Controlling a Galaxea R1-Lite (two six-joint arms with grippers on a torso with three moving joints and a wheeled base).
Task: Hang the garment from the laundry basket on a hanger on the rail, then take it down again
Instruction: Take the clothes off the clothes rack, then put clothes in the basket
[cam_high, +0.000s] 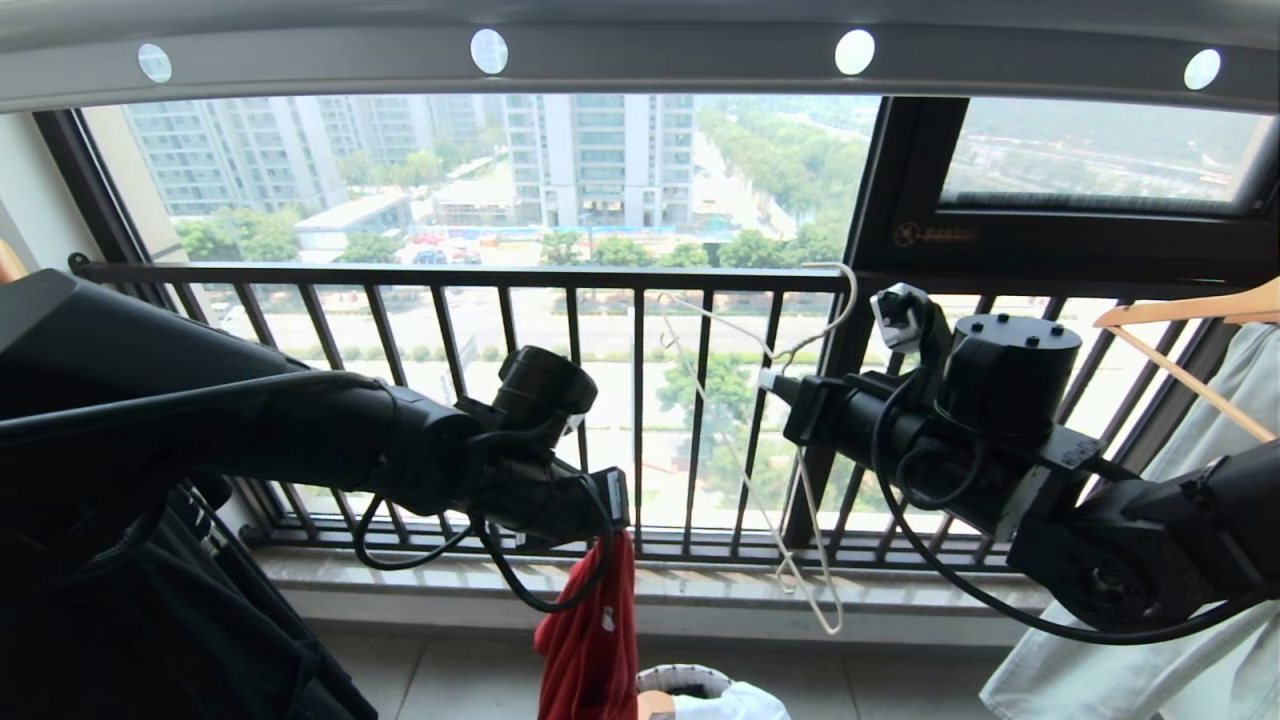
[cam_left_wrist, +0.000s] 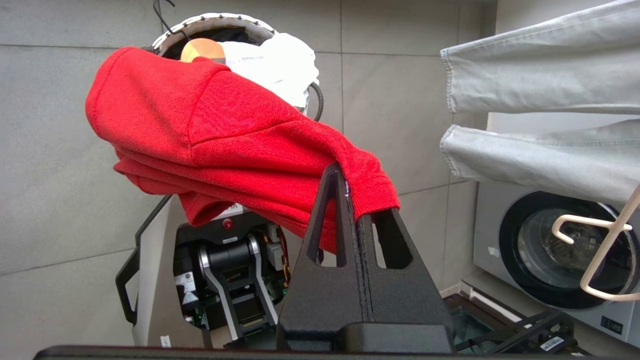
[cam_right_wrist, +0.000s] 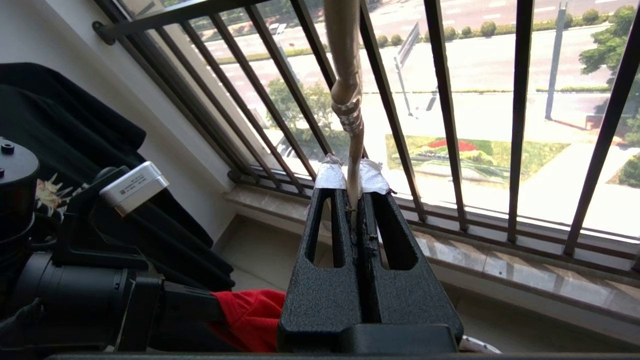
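Before the dark railing (cam_high: 450, 275), the left gripper (cam_left_wrist: 357, 200) pinches the red T-shirt (cam_left_wrist: 225, 135), print hidden; the right gripper (cam_right_wrist: 354, 192) clamps the wire hanger (cam_high: 800, 480).

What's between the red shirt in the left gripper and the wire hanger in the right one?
In the head view only open air lies between the red shirt and the hanger, with the railing behind that gap.

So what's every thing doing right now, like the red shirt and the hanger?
Red T-shirt: bunched, dangling from the left pincer, above the basket.
Left pincer: shut on the shirt.
Wire hanger: off the rail, held by its neck.
Right pincer: shut on the hanger.
Laundry basket: on the floor, white cloth inside.
Rail: nothing hooked on it in view.
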